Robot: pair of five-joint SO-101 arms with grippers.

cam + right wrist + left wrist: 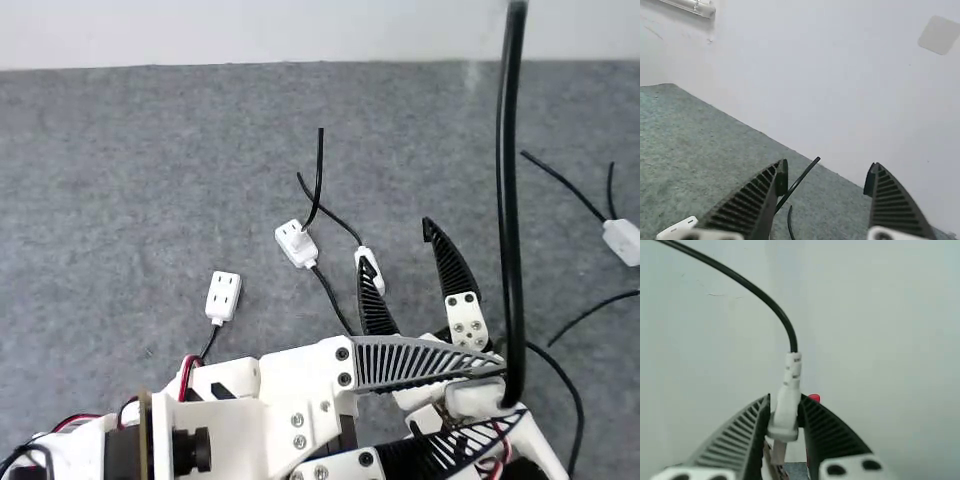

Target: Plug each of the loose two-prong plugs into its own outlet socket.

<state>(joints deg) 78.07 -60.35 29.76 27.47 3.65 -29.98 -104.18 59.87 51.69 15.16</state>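
Note:
My left gripper (pixel 488 397) (pixel 785 407) is shut on a white two-prong plug (pixel 472 396) (pixel 788 399), held above the table near the front edge. The plug's black cable (pixel 511 190) (pixel 771 304) rises from it. My right gripper (pixel 398 250) (pixel 828 167) stands open just beyond, nothing between its fingers. A white outlet socket (pixel 223 296) lies on the carpet to the left. A second white socket (pixel 297 243) lies farther back with a black cord in it. A third white socket (pixel 368 264) rests by one right fingertip.
Another white connector (pixel 622 241) with black cords lies at the right edge. Loose black cords (pixel 560 375) curl over the grey carpet (pixel 130 180) at the right. A white wall bounds the far side. A white piece (pixel 677 227) lies beside my right fingers.

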